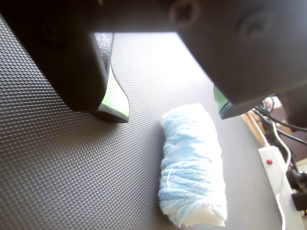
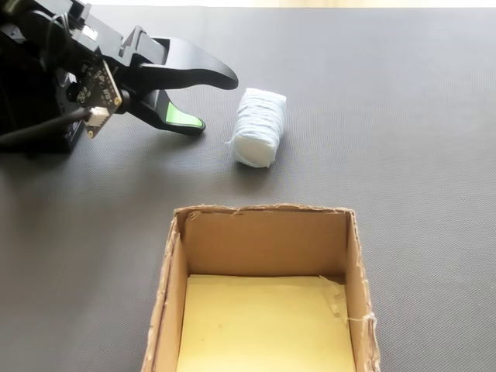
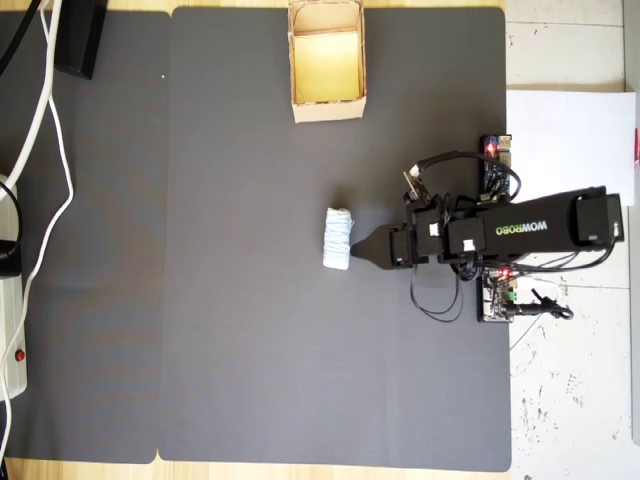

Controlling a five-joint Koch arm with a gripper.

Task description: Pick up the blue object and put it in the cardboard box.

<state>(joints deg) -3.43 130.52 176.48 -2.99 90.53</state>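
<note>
1. Fixed view, left to right: the gripper (image 2: 213,101) enters from the left, low over the dark mat (image 2: 403,116). Its two jaws are spread, a clear gap between the upper black tip and the lower green-padded one. Nothing is held.
2. Just right of the tips lies the blue object (image 2: 257,127), a pale blue yarn bundle, flat on the mat and apart from both jaws. The cardboard box (image 2: 263,229) sits nearer the camera, open-topped; what shows of its yellowish floor is bare.
3. Wrist view: left finger (image 1: 115,98) and right finger (image 1: 223,103) frame the bundle (image 1: 192,167), which lies ahead of the tips, not yet between them.
4. Overhead view: box (image 3: 326,108) at the top edge of the mat, bundle (image 3: 339,239) mid-mat, well apart from the box, with the gripper tip (image 3: 362,249) just to its right.
5. Step in hand, as I judge it: approach before the grasp. Next move calls for advancing until the jaws straddle the bundle across its narrow width, then closing; soft yarn may squash or snag.
6. Hard to make out: the overhead view stacks the jaws, so only one tip shows. The box's near wall is cut off in the fixed view. Upper gripper body in the wrist view is blurred and dark.
</note>
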